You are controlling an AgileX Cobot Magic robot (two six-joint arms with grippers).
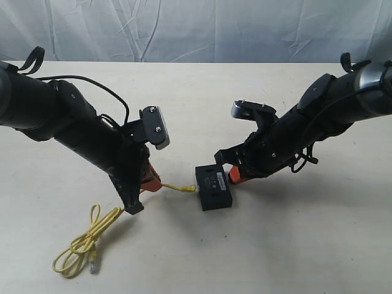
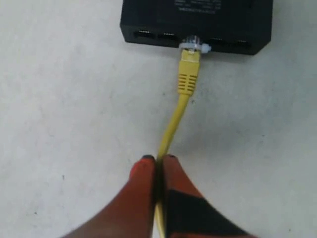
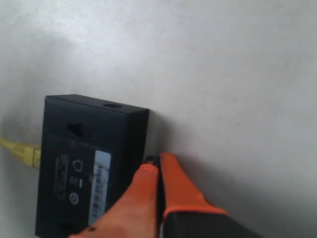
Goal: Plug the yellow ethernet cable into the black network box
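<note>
The black network box (image 1: 214, 187) lies flat on the table's middle, its pale label up. The yellow ethernet cable (image 1: 177, 187) runs from my left gripper (image 1: 151, 182) to the box's left side. In the left wrist view its clear plug (image 2: 193, 45) sits at a port in the black network box (image 2: 198, 20), and my left gripper (image 2: 158, 159) is shut on the yellow ethernet cable (image 2: 173, 124) a short way behind the plug. My right gripper (image 3: 157, 161) is shut with nothing in it, its tips against the right side of the black network box (image 3: 84, 163). The cable's other end (image 1: 93, 264) lies loose.
The rest of the cable lies in loops (image 1: 79, 245) near the table's front left. The cream table (image 1: 294, 245) ends at a pale cloth backdrop (image 1: 196, 27) behind. Both black arms lean in over the table from the two sides.
</note>
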